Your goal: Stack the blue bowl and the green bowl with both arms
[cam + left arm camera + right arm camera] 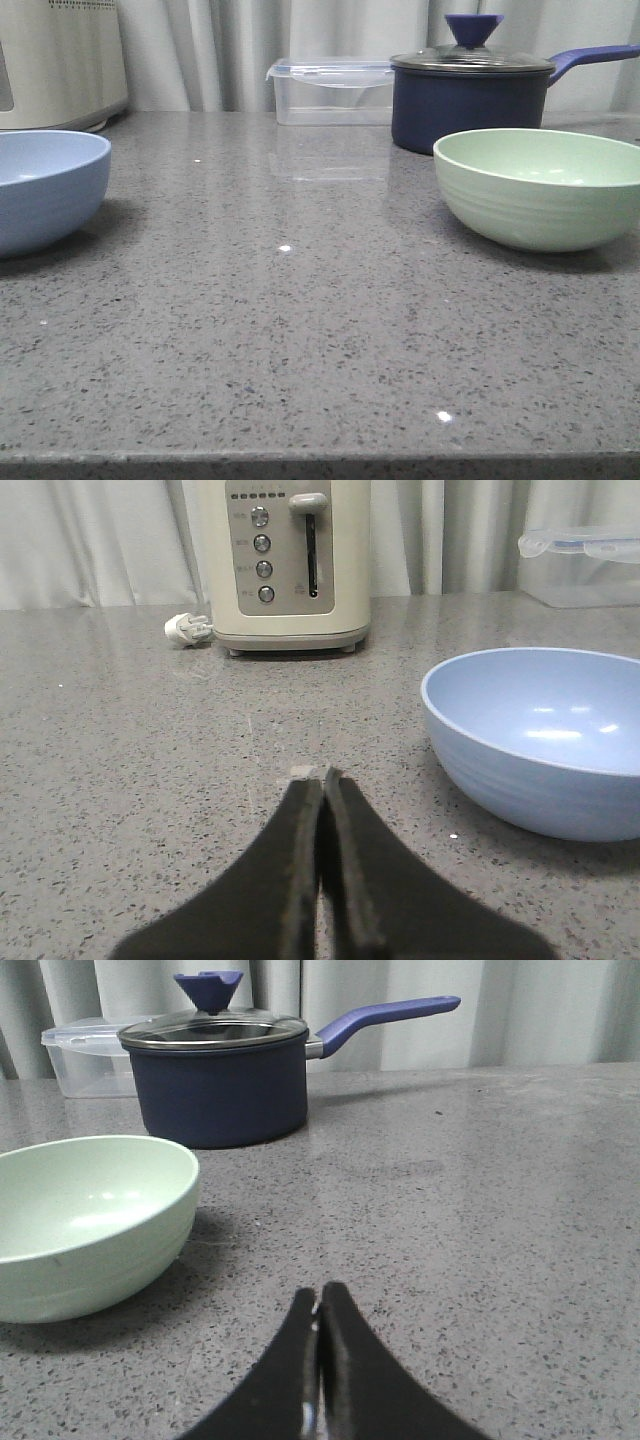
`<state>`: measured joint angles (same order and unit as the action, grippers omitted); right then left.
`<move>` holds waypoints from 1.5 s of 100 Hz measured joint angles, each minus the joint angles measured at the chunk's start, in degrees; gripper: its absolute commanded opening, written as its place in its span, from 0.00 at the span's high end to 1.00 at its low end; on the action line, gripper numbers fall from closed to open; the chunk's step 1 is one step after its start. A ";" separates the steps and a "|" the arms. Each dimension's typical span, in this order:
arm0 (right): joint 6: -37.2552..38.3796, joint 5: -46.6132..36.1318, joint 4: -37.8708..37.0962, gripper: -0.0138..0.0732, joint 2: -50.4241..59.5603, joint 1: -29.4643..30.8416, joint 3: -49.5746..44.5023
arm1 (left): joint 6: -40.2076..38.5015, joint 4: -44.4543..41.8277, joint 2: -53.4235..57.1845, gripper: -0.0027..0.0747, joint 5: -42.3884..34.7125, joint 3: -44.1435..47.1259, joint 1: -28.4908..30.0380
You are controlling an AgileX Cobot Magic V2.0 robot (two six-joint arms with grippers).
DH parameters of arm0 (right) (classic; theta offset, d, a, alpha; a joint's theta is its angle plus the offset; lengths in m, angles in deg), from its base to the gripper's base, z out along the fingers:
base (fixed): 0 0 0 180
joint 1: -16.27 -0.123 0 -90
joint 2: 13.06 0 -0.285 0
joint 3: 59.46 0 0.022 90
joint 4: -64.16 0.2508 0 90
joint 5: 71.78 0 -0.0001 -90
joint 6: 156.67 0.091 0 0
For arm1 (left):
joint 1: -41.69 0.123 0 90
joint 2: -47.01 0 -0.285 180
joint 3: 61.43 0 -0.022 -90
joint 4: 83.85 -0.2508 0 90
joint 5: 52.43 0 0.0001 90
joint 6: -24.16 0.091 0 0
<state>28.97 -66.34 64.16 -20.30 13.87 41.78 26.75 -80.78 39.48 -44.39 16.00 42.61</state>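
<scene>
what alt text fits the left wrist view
A closed black end effector hovers over a grey speckled countertop, beside a round pale-blue glossy bowl. A cream toaster stands behind, before grey curtains.

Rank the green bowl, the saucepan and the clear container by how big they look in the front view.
1. Green bowl, though it sits nearest the camera.
2. Saucepan.
3. Clear container, partly hidden behind the saucepan, so unsure.

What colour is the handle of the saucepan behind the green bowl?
The handle is violet-blue, lighter than the dark navy saucepan. The right wrist view shows it best.
</scene>
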 measured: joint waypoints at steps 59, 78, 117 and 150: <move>0.00 0.09 0.00 0.93 0.00 0.00 0.00 | 0.00 0.00 0.00 0.99 0.00 0.00 0.00; 0.00 0.09 0.00 0.93 0.00 0.00 0.00 | 0.00 0.00 0.00 0.99 -0.11 0.00 0.00; 0.00 0.14 2.39 0.93 0.00 0.00 0.00 | 0.00 0.00 0.00 0.99 -4.13 -0.39 0.00; 0.00 13.10 3.87 0.93 -8.61 0.00 11.90 | 0.00 0.13 -8.47 0.99 7.63 -14.70 0.00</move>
<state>28.97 -53.25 68.03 -28.90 13.87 53.68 26.75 -80.65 31.01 -36.76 1.29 42.61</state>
